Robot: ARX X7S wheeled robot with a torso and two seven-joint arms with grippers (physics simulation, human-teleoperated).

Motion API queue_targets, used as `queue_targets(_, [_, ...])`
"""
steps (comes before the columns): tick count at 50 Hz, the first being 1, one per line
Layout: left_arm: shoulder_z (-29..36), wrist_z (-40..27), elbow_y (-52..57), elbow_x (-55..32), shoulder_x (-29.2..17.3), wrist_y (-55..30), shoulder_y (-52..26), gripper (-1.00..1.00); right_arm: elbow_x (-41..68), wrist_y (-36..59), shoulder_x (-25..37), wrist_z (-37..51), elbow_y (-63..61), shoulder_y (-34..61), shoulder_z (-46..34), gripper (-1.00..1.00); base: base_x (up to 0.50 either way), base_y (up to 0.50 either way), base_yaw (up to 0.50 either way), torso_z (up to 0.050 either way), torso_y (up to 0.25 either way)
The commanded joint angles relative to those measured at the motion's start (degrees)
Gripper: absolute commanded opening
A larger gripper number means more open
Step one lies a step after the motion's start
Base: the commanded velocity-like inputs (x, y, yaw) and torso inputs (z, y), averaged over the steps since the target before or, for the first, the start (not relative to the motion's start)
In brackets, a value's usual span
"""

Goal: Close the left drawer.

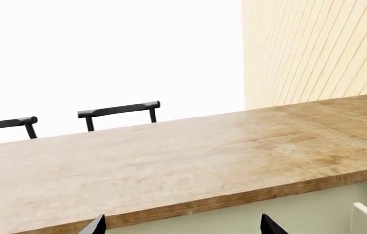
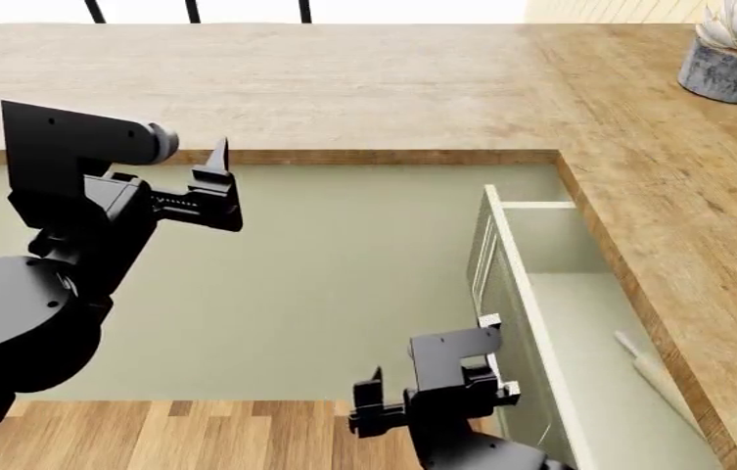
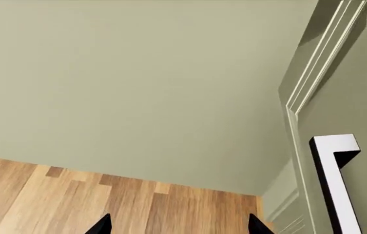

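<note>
The left drawer [image 2: 564,294] is a pale cream-green box standing pulled out from under the right-hand counter. Its panelled front [image 2: 485,259] faces the open floor. In the right wrist view the drawer front [image 3: 358,97] fills the side, with its squared bar handle [image 3: 336,185] close by. My right gripper [image 2: 361,401] hangs open just beside the drawer front, low down, and holds nothing [image 3: 180,226]. My left gripper [image 2: 218,181] is open and empty, raised near the far counter edge, well away from the drawer. In its own view that gripper [image 1: 183,226] points at the countertop [image 1: 170,161].
An L-shaped wooden counter [image 2: 342,88] runs along the back and right. A potted succulent [image 2: 734,49] stands at the back right corner. A pale long object [image 2: 649,367] lies inside the drawer. Black stool backs [image 1: 118,111] show beyond the counter. Wood flooring [image 2: 211,431] lies below.
</note>
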Motion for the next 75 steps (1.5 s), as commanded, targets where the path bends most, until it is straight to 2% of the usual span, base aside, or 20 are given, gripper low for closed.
queue_targets(1, [-0.17,-0.04,0.07,0.01,0.05,-0.20,0.00,1.00,-0.08,-0.57,1.03,0.26,0.28,-0.90,0.38,1.00,0.00,0.00,0.00,0.000,0.000])
queue_targets(27, [-0.60,-0.24,1.05,-0.08,-0.24,-0.61,0.00,1.00,0.06,-0.15,4.38,2.80,-0.03,-1.98,1.51,1.00,0.00,0.00,0.00,0.000,0.000])
queue_targets(44, [-0.96,-0.38,1.94,0.05,-0.51,-0.96,-0.27,1.00,-2.04,-1.05,4.49,1.27,5.45,-2.56,0.59,1.00,0.00,0.00,0.00,0.000,0.000])
queue_targets(75, [-1.44,-0.61,2.73,0.12,-0.74,-1.36,-0.20,1.00,-3.07,3.88,9.91,2.29,6.53,0.07,-0.05,1.00,0.00,0.00,0.00,0.000,0.000])
